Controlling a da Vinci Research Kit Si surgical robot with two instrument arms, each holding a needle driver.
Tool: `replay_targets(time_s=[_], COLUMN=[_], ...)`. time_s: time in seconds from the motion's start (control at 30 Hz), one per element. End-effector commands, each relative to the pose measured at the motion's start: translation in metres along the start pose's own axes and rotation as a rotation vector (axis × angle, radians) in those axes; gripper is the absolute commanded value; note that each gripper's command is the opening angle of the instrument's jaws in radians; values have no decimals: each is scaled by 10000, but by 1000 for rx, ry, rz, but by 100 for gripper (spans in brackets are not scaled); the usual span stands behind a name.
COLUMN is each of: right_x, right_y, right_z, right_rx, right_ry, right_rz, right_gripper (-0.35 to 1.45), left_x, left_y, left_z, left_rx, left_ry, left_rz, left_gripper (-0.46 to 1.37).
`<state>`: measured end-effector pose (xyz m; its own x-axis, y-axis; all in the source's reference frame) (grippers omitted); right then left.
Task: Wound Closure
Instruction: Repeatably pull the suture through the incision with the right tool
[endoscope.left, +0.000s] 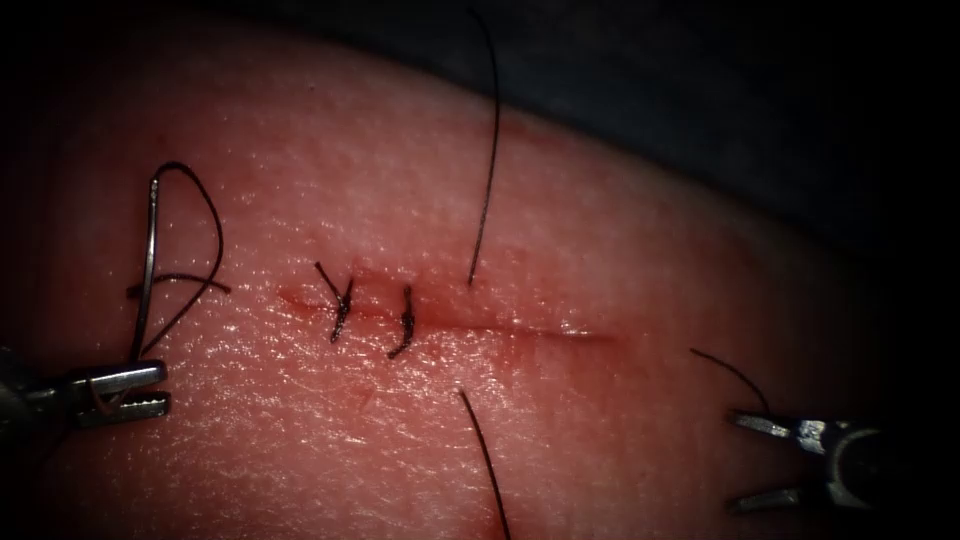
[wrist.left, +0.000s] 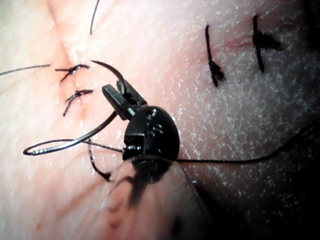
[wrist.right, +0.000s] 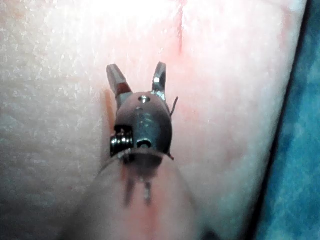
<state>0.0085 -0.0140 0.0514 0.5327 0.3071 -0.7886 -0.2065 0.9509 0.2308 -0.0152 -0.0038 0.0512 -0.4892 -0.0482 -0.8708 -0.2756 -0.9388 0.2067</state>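
While both tools sit low at opposite edges of the endoscope view, the scene reads as follows.

Left tool: the left arm's tool (endoscope.left: 150, 390) comes in from the lower left and lies nearly level over the tissue (endoscope.left: 620, 430), well left of the cut (endoscope.left: 520, 330); its jaws are closed on the needle.

Needle: the needle (endoscope.left: 147, 270) rises from those jaws, gripped partway along its curve, the rest arcing free above the surface left of the cut and not in the tissue; the left wrist view shows the same grip (wrist.left: 114, 95).

Right tool: the right arm's tool (endoscope.left: 765, 462) enters from the lower right, well right of the cut, jaws spread wide and holding nothing; the right wrist view shows them parted above the tissue (wrist.right: 137, 80).

Thread: the thread (endoscope.left: 205, 215) loops from the needle's upper end and back down beside it; one strand (endoscope.left: 490, 150) enters the tissue just above the cut, another (endoscope.left: 485, 455) emerges below it, and a loose end (endoscope.left: 735, 372) lies just above the right tool.

Stitches: two knotted stitches (endoscope.left: 343, 308) cross the cut's left part.

Fluid: red fluid (endoscope.left: 300, 298) lines the cut.
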Motion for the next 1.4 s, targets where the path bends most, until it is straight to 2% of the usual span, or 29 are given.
replay_targets(time_s=[0.03, 0.27, 0.5, 0.53, 0.9, 1.03, 1.13, 1.17, 1.2, 1.23, 1.4], right_x=[1, 6, 12, 14, 27, 30, 32, 32, 32, 32, 33], right_y=[2, 5, -5, -8, -24, -27, -28, -28, -29, -29, -32], right_z=[6, 56, 100, 111, 171, 182, 187, 187, 186, 185, 180], right_rx=[3, 31, 62, 62, 84, 95, 110, 115, 124, 141, 150], right_ry=[2, 32, 62, 67, 96, 98, 106, 109, 110, 108, 89], right_rz=[-6, -12, -27, -32, -60, -68, -77, -79, -83, -90, -122], right_gripper=[92, 87, 79, 78, 73, 71, 54, 37, -16, -35, -35], left_x=[0, 0, 0, 0, 0, 0, 0, 0, 0, 0, 0], left_y=[0, 0, 0, 0, 0, 0, 0, 0, 0, 0, 0], left_z=[0, 2, 1, 1, 0, 0, -1, -1, -1, -2, -2], left_rx=[-5, -6, -6, -6, -7, -7, -8, -8, -8, -8, -8], left_ry=[0, 2, 2, 3, 3, 3, 4, 4, 4, 4, 4], left_rz=[2, 2, 2, 2, 2, 2, 2, 2, 2, 2, 2], left_gripper=[-35, -35, -35, -35, -35, -35, -35, -35, -35, -35, -35])
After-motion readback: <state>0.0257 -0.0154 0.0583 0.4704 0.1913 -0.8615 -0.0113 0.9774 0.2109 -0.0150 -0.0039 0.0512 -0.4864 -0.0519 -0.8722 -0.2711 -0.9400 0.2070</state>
